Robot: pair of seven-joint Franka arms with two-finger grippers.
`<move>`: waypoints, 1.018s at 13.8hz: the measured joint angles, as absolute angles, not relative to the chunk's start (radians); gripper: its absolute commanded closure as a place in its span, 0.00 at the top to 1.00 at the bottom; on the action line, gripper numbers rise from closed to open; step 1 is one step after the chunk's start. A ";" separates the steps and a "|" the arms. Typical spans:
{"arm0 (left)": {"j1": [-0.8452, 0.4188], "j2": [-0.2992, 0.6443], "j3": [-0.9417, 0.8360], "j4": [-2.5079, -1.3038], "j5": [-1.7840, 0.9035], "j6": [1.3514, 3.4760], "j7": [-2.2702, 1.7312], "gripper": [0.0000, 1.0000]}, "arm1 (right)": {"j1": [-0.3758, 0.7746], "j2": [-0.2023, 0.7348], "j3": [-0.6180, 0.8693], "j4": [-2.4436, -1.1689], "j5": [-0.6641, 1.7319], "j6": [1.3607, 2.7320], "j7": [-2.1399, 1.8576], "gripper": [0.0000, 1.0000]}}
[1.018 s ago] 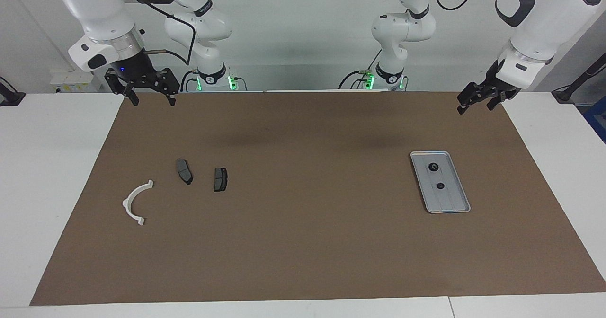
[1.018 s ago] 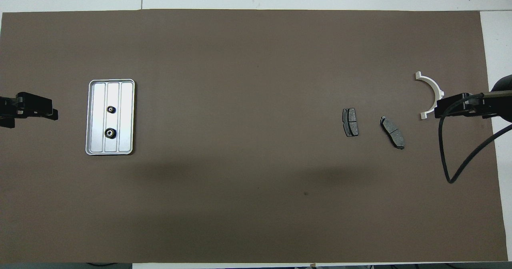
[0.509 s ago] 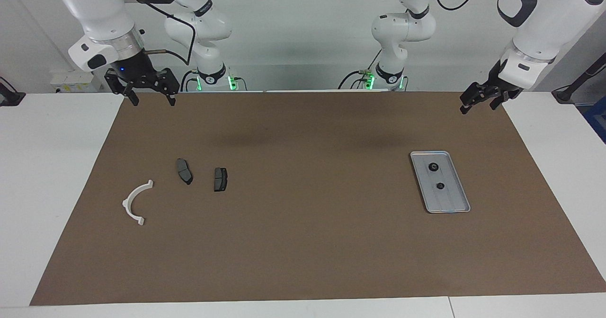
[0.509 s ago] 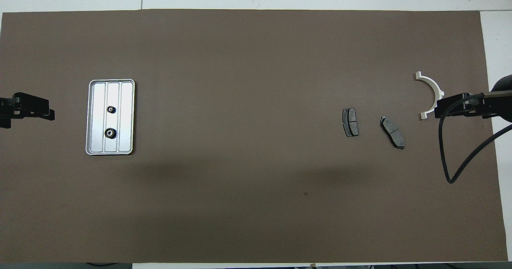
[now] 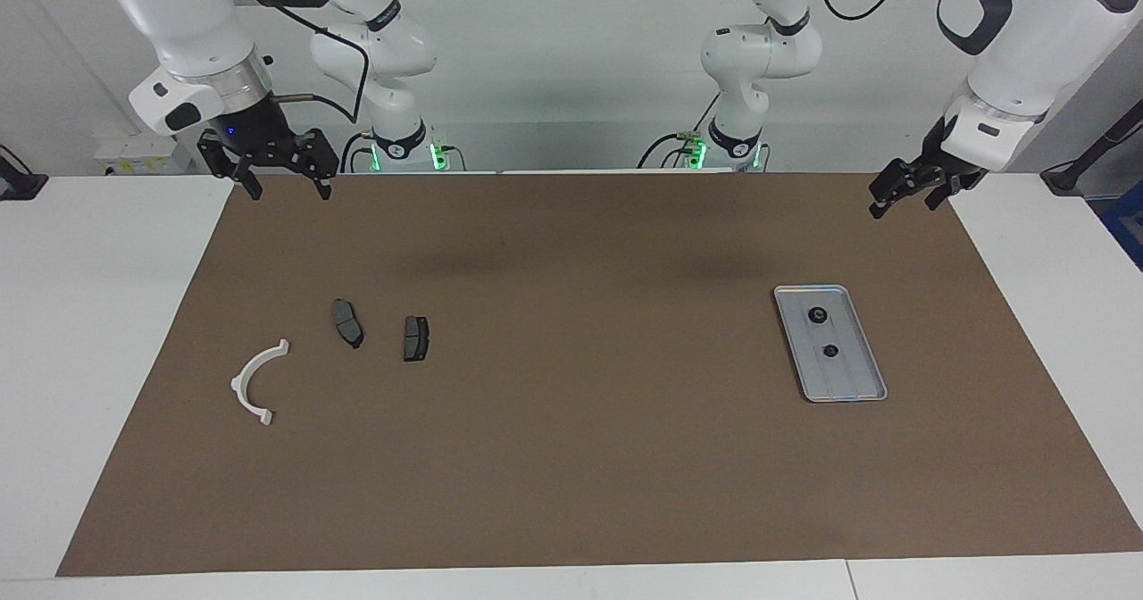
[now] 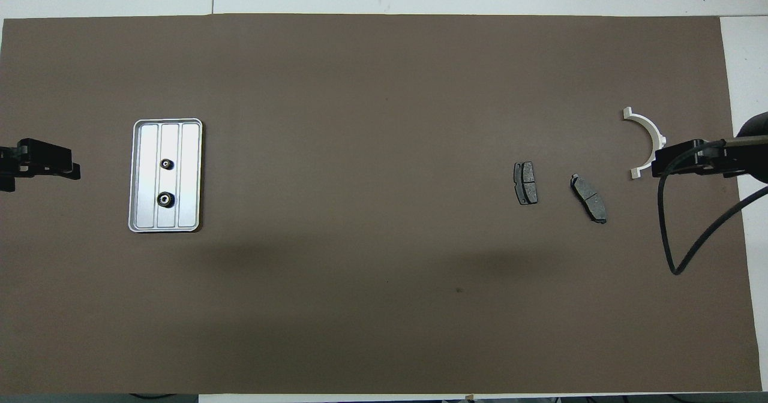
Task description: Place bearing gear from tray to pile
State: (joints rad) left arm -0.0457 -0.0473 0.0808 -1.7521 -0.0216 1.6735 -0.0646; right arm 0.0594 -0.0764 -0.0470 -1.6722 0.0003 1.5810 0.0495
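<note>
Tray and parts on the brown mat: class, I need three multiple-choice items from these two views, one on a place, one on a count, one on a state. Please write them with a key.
1. Where do the gears lie?
A. in the tray
B. on the mat beside the arc bracket
C. on one of the pads

2. How many dark grey pads lie on the mat?
A. one
B. two
C. four

3. What state is the left claw in?
A. shut on a gear
B. shut on the tray's rim
C. open and holding nothing

Key:
1 A, both gears sit inside the tray.
2 B, one pad lies next to the other pad, beside the white arc bracket.
3 C, the left claw hangs over the mat's edge, up off the tray; the right claw waits open too.
</note>
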 measured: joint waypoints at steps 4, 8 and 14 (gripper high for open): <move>-0.046 -0.053 0.080 -1.946 -0.021 1.861 -0.064 1.00 | 0.059 -0.067 -0.047 -1.674 0.000 1.593 0.050 1.00; -0.046 -0.051 0.078 -2.112 -0.021 2.051 -0.058 0.85 | 0.060 -0.066 -0.047 -1.675 0.000 1.593 0.050 1.00; -0.046 -0.031 0.078 -2.224 -0.021 2.181 -0.043 0.73 | 0.060 -0.057 -0.047 -1.675 0.000 1.597 0.050 1.00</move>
State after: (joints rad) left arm -0.0457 -0.0314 0.0781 -2.2240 -0.0210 2.1810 -0.0427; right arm 0.0595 -0.0573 -0.0470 -1.6752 0.0003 1.5971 0.0495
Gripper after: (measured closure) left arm 0.242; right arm 0.000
